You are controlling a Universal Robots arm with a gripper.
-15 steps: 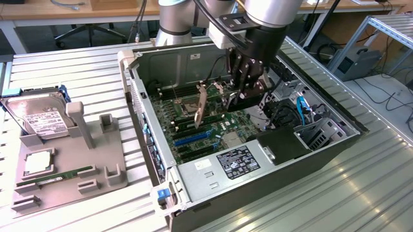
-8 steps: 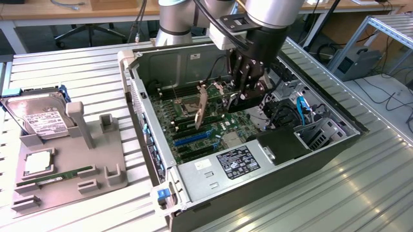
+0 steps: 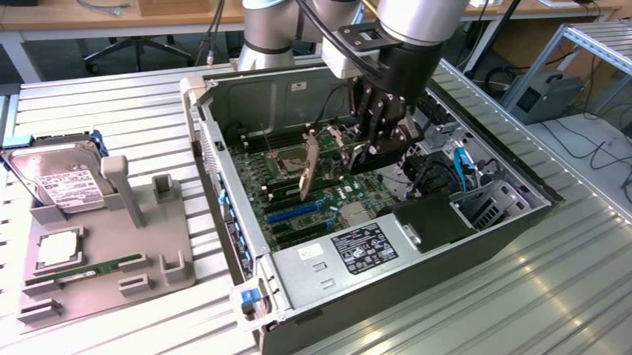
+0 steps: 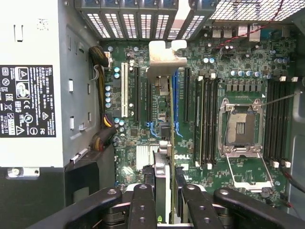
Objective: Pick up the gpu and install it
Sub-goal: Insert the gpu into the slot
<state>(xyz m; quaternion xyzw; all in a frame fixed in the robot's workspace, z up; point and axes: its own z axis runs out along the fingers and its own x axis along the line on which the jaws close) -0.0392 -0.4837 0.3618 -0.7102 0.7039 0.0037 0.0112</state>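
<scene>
We are in the install step: the pick-up is done, and the gripper (image 3: 371, 157) (image 4: 167, 190) is down inside the open computer case (image 3: 326, 314) that lies on the ribbed tabletop (image 3: 523, 296). Its fingers (image 4: 143, 202) are clamped on the gpu (image 3: 310, 166) (image 4: 166, 59), which stands on edge over the motherboard (image 4: 248, 62). The card's metal bracket points toward the case's rear wall (image 4: 138, 19) with its vented slot covers. From the wrist view the card runs along the expansion slots, close beside the blue slot (image 4: 174, 102). We cannot tell whether its lower edge is touching a slot or hanging just above one.

By our judgement the seating calls for two alignments at once: the card's edge parallel to and directly over its slot, and the bracket meeting an opening in the rear wall. A tilted card would jam rather than seat.
</scene>
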